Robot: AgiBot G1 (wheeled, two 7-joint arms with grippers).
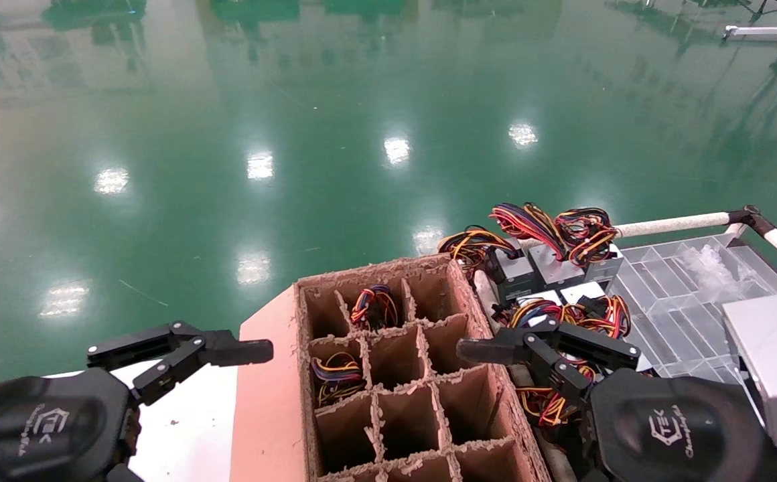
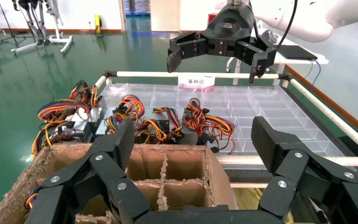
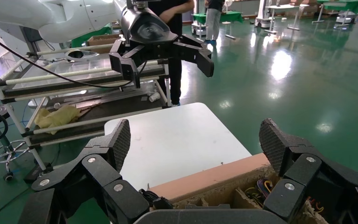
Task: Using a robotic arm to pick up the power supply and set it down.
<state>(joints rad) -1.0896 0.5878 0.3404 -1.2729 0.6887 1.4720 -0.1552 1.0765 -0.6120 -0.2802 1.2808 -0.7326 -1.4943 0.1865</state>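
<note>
My right gripper (image 1: 496, 348) hangs wide and empty just above the power supplies (image 1: 549, 268) beside the divided box (image 1: 395, 375), my left gripper (image 1: 241, 351) equally wide opposite, so I judge pickup and set-down both remain.

Both arms low and forward, flanking the box (image 1: 402, 375). Left gripper (image 1: 228, 348) at the box's left side, fingers spread wide, holding nothing. Right gripper (image 1: 496, 345) at the box's right edge, fingers likewise wide apart and bare. Black wrists tilted inward toward the box.
</note>
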